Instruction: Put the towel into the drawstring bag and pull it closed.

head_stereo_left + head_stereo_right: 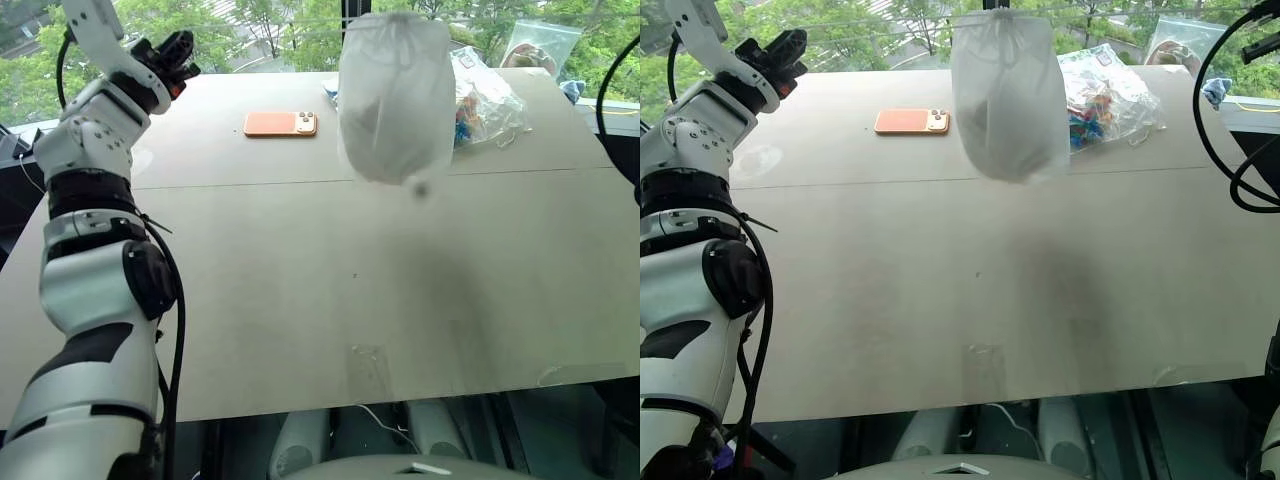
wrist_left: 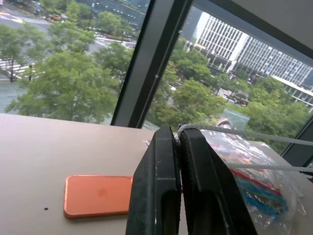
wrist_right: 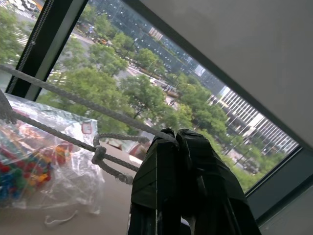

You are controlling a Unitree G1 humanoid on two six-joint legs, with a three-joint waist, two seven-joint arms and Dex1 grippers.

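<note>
White drawstring bag (image 1: 1005,95) aloft; both arms raised, spread wide apart.

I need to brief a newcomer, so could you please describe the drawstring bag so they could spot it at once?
Start at the beige table by the window. Above its far middle hangs the drawstring bag, a thin white pouch off the surface, mouth gathered on cords. The orange phone and the clear bag of colourful items both lie on the table.

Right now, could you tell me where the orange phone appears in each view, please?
Left eye: orange phone lies on the table, left of the hanging drawstring bag.
Right eye: same spot.
Left wrist: beside the fingers.
Right wrist: not in it.
Shared landmark: the clear plastic bag of colourful items.
</note>
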